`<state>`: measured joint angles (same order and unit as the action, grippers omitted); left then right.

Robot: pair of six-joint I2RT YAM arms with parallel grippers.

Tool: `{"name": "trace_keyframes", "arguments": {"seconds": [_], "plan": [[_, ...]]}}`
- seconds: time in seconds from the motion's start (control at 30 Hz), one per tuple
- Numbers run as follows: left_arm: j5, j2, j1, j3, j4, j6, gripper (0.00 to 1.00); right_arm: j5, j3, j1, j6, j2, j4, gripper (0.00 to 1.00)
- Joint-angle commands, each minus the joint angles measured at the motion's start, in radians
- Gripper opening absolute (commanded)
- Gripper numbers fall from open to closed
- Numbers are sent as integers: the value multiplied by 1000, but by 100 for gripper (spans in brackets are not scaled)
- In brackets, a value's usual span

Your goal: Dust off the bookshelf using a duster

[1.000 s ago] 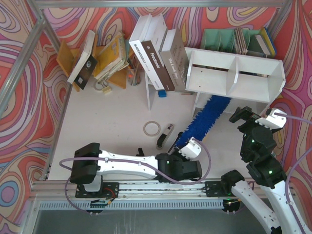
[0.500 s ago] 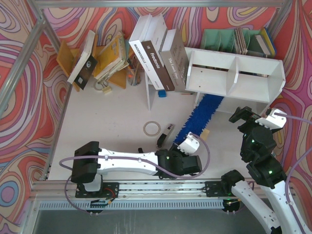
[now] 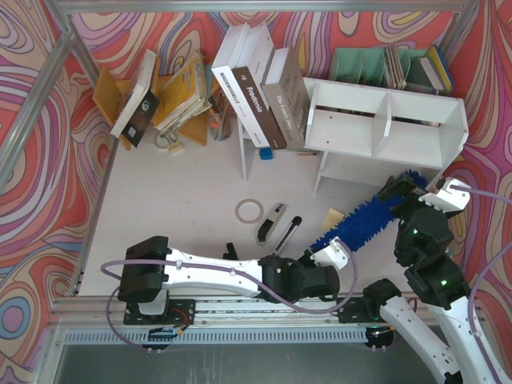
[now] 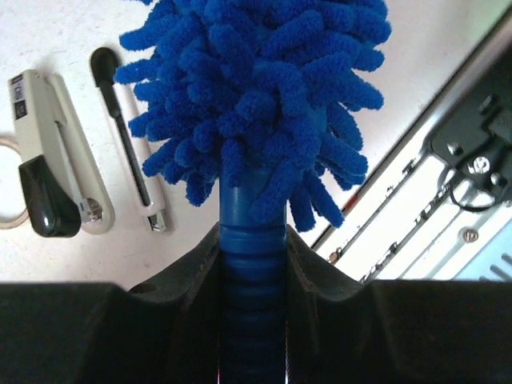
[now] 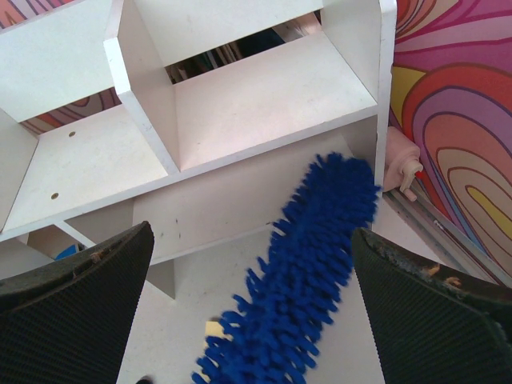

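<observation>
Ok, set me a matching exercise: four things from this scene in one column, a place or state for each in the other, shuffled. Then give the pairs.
Things:
1. duster
2. left pincer
3. right pincer
4. tape ring

Places or states:
A. open, holding nothing
B. lying flat, just left of the stapler in the top view
C. shut on the blue handle
D. fluffy tip near the right end of the bookshelf

Pairs: 1-D, 2-C, 3-A, 4-B.
</observation>
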<state>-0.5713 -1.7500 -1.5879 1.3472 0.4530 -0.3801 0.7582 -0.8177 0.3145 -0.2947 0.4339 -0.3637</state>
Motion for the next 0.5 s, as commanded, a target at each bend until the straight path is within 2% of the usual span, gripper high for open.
{"name": "trace_keyframes", "arguments": {"seconds": [0.0,0.23,0.47], "plan": [[57,71,-28,-77,-107,125,0,7,8,0,11,-8,25,99],[131,192,-35,-222,-216,251,0,3,8,-1,11,-3,28,99],[150,193,13,-215,-239,339,0,0,7,-1,10,1,30,99]]}}
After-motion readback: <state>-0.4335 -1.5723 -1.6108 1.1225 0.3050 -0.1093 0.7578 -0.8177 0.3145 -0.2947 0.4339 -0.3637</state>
